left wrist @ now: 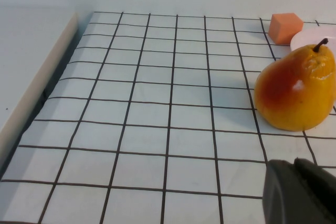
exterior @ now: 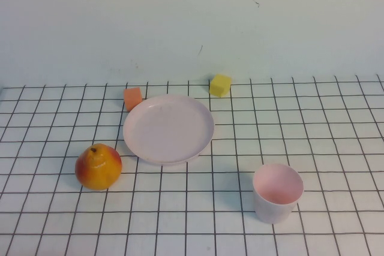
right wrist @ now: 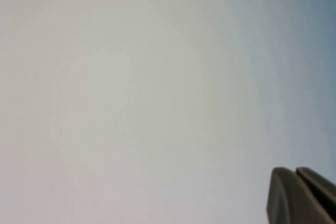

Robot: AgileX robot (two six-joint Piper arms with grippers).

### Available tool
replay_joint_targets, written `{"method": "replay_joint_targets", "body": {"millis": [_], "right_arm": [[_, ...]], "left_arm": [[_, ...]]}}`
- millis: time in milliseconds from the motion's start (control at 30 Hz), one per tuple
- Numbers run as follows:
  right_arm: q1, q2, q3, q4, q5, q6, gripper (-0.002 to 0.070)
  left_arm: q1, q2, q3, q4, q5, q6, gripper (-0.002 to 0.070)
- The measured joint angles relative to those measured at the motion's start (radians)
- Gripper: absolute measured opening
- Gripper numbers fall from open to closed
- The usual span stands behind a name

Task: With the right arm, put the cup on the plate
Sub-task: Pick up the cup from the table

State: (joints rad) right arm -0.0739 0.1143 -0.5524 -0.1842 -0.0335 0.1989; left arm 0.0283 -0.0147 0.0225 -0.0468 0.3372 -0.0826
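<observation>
Both sets of jaws are seen only as a dark tip at the corner of each wrist view, the two fingers lying pressed together with nothing between them. The left gripper (left wrist: 302,190) is held low over the gridded tabletop (exterior: 312,124) towards its left edge, near the pear; the right gripper (right wrist: 302,195) is faced by a blank pale surface, so its place over the table cannot be told. Neither gripper is shown in the high view. The plate (exterior: 168,128), round, shallow and pale pink, is set flat near the middle of the tabletop, slightly towards the far edge, and nothing is carried on it. The pear (exterior: 98,166), yellow with a red flush and a short dark stem, is stood upright towards the near left, just beside the plate's rim but apart from it. The cup (exterior: 277,192), pale pink and handleless, is stood upright with its mouth open upward, towards the near edge and right of centre, well apart from the plate. An orange cube (exterior: 132,98) is placed just beside the plate's far left rim, and a yellow cube (exterior: 220,85) lies near the far edge, close to the plate's far right rim.
</observation>
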Motion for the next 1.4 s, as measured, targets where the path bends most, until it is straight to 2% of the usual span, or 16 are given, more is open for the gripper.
{"method": "replay_joint_targets", "body": {"millis": [133,667,1000,1200,1400], "right_arm": [[0.0,0.109,-0.112,0.0,0.143,-0.003,-0.0002],[0.0,0.294,-0.126,0.016,0.071,-0.005,-0.0002],[0.0,0.412,-0.129,0.04,0.168,-0.007,-0.0002],[0.022,0.551,-0.293,0.072,0.399,-0.178,-0.0002],[0.039,0.79,-0.515,0.288,0.789,-0.527,-0.0002]], "left_arm": [[0.0,0.0,0.0,0.0,0.0,0.0,-0.0003],[0.0,0.0,0.0,0.0,0.0,0.0,-0.0003],[0.0,0.0,0.0,0.0,0.0,0.0,-0.0003],[0.0,0.0,0.0,0.0,0.0,0.0,-0.0003],[0.0,0.0,0.0,0.0,0.0,0.0,-0.0003]]}}
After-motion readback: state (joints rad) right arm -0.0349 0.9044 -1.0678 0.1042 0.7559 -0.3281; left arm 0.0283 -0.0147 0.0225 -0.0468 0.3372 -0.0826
